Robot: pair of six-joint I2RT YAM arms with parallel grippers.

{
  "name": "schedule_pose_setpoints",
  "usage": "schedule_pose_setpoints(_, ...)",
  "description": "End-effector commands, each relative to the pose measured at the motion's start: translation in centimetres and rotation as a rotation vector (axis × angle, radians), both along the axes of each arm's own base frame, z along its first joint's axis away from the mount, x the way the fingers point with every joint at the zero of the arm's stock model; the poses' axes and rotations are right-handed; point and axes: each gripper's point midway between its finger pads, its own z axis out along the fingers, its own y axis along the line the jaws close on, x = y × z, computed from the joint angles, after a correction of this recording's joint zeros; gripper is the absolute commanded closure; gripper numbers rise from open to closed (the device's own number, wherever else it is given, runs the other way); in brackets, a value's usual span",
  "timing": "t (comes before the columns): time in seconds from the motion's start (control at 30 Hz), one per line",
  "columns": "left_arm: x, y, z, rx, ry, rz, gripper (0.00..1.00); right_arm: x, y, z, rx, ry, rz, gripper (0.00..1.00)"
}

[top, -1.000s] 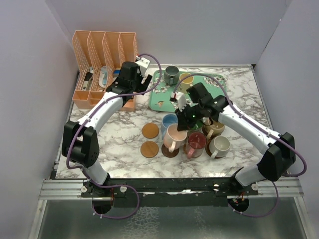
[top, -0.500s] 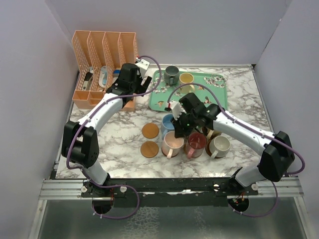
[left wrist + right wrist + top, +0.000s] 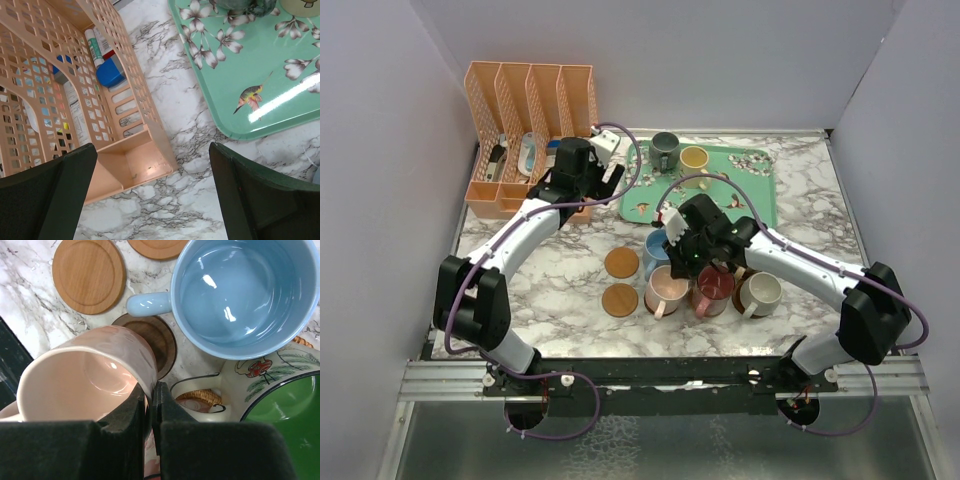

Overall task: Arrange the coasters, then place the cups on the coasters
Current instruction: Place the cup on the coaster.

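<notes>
right wrist view shows the grip: the right gripper [image 3: 151, 400] has its fingers pressed together on the rim of the pink cup [image 3: 85, 375], one finger inside the wall and one outside. the cup fills the lower left of that view and sits over a dark brown coaster [image 3: 159, 340], which peeks out from under it toward 1 o'clock. i cannot tell whether the base rests on the disc or hangs just above it. the blue cup [image 3: 240, 290] stands just beside, its handle reaching to the dark coaster's far edge. two bare tan coasters [image 3: 89, 275] lie at 11 and 12 o'clock.

in the top external view the pink cup [image 3: 667, 290] is the leftmost of the near row. the dark red cup [image 3: 714, 287] is close at its 3 o'clock and the blue cup is at its 12. its handle points toward 7 o'clock.

as i judge it, the coming move turns on centring. the disc shows at the cup's near left edge, so the cup seems to sit a little toward 3 o'clock of the coaster's middle. a small nudge toward 9 may be due before letting go.

the right arm is the one on it. the left gripper [image 3: 605, 180], spread wide, hovers well apart at 11 o'clock, between the orange organizer [image 3: 525, 110] and the teal tray [image 3: 745, 195].
</notes>
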Motion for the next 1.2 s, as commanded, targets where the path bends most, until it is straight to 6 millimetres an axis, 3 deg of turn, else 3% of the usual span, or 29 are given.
schedule_pose_setpoints(0.0,-0.3,-0.4,1.6,-0.036,-0.045,-0.032,0.01,1.5,1.5,1.5,0.064,-0.079,-0.024,0.99)
schedule_pose_setpoints(0.63,-1.3,-0.9,1.8,-0.071,-0.045,-0.066,0.01,2.0,1.9,-0.6,-0.015,-0.081,-0.035,0.99)
schedule_pose_setpoints(1.17,-1.5,-1.0,1.5,-0.079,-0.038,-0.072,0.01,1.8,2.1,-1.1,-0.023,-0.078,-0.026,0.99)
